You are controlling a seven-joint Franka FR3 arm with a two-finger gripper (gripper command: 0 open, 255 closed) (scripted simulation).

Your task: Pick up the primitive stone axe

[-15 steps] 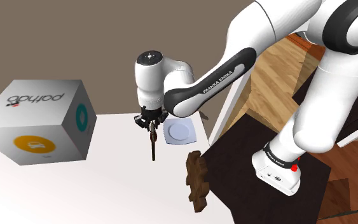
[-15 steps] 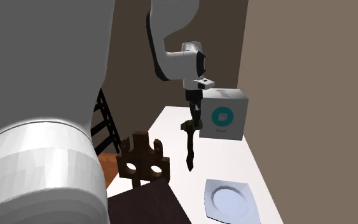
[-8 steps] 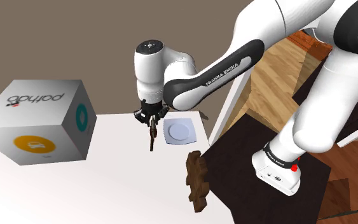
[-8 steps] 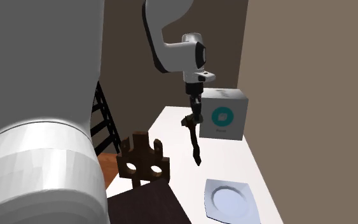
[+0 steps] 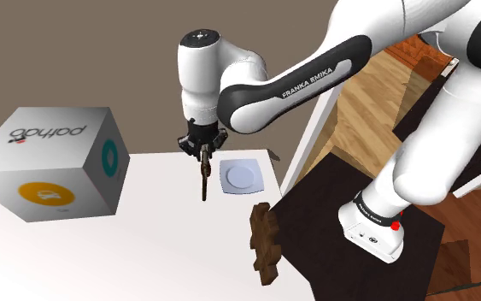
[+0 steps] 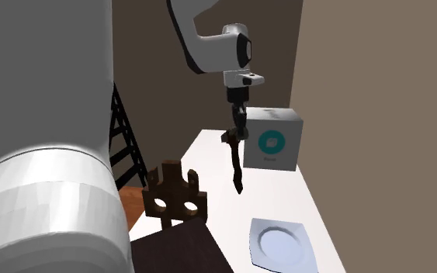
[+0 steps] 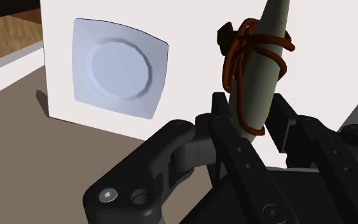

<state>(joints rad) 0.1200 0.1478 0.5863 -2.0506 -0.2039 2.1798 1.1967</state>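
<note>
My black gripper [image 5: 203, 145] hangs well above the white table [image 5: 157, 218], shut on the head end of the stone axe [image 5: 204, 175]. The axe's dark handle dangles straight down, clear of the tabletop. From the second exterior view the gripper [image 6: 237, 129] clasps the axe [image 6: 234, 164] in mid-air, just in front of the box. In the wrist view the grey stone head [image 7: 260, 70], bound with brown cord [image 7: 241, 51], is clamped between both black fingers [image 7: 231, 137].
A white plate [image 5: 243, 177] lies on the table near its edge, below and beside the axe. A large white box [image 5: 50, 162] with printed logos stands on the table at the shoulder view's left. A brown carved wooden piece [image 5: 264, 244] stands by the dark stand [image 5: 341, 248].
The gripper has risen higher with the axe in its grasp, and the handle tip now hangs farther from the tabletop. The axe swung slightly while being lifted.
</note>
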